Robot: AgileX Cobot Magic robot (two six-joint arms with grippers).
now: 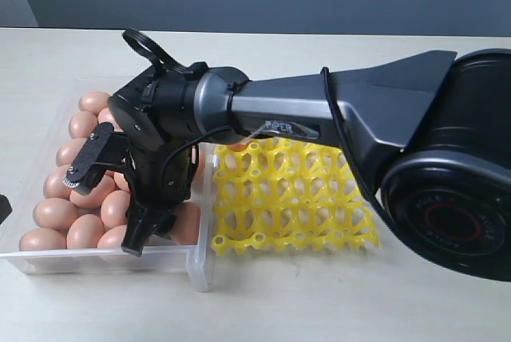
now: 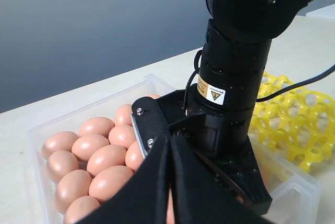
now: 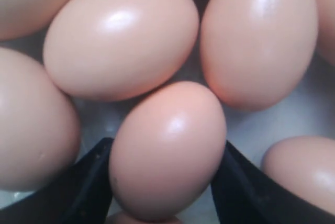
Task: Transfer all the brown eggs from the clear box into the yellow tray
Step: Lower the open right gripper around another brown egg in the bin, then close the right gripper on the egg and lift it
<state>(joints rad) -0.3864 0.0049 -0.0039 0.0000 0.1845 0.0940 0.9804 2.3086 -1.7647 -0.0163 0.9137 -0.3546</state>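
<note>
Several brown eggs lie packed in the clear box on the left. The yellow tray sits just right of the box, and one brown egg sits in a cup at its back left. My right arm reaches across the tray into the box. The right gripper is closing on one brown egg, a black finger on each side, with other eggs close around it. In the exterior view the right gripper is among the eggs near the box's front. My left gripper is held up to the left of the box, fingers pressed together, holding nothing.
The right arm's wrist stands directly in front of the left gripper. The right arm's large base fills the right side. Pale tabletop surrounds the box and the tray.
</note>
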